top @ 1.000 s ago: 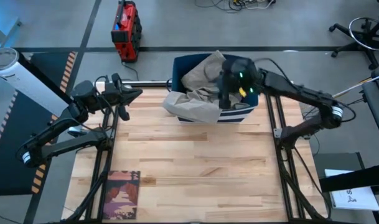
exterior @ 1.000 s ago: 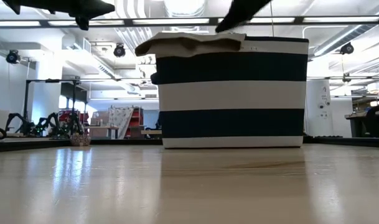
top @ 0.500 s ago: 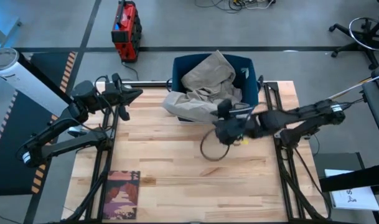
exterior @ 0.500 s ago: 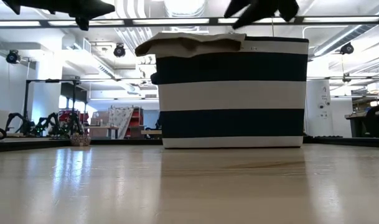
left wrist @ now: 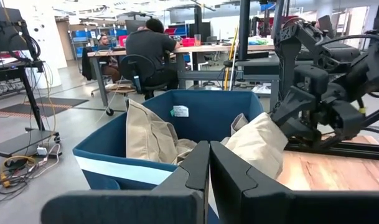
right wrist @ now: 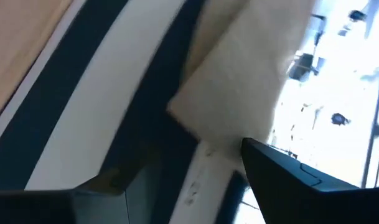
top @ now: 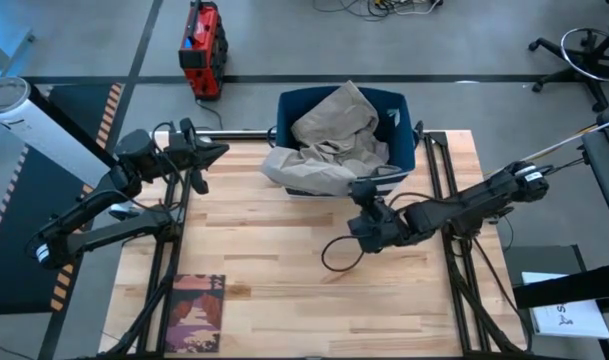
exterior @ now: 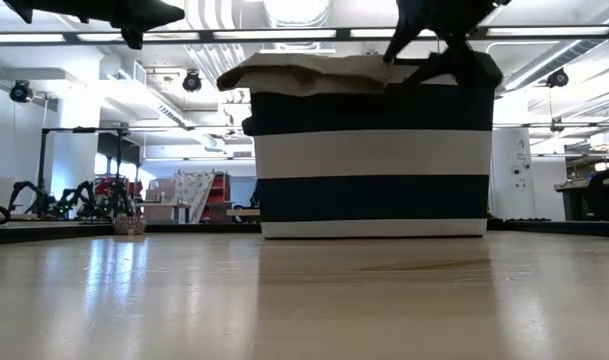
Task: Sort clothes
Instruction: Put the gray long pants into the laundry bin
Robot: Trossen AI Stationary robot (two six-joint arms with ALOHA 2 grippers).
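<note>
A: Where were the clothes at that moment?

B: The only garment I could see was the large khaki-beige one (top: 329,140). It lay heaped in the blue-and-white striped basket (top: 404,125) at the far edge of the worktop (top: 284,270), with one fold hanging over the basket's front rim. From table height the same cloth (exterior: 304,68) draped over the top of the basket (exterior: 374,150).

A: And the right gripper?

B: The right gripper (top: 369,228) was over the worktop just in front of the basket, near its right front corner. In its own wrist camera one dark finger (right wrist: 289,180) stood apart from the other, so the jaws were parted, and nothing sat between them. That camera looked at the basket's striped wall and the beige cloth (right wrist: 239,81) over its rim.

A: The left one?

B: The left gripper (top: 196,165) waited at the far left corner of the worktop, pointing toward the basket. Its two fingers (left wrist: 195,168) were pressed together with nothing between them.

A: Anything else on the worktop?

B: A flat book (top: 195,312) with a dark pinkish cover lay at the near left edge, well apart from the basket. A loop of dark cable (top: 339,255) hung beside the right gripper.
</note>
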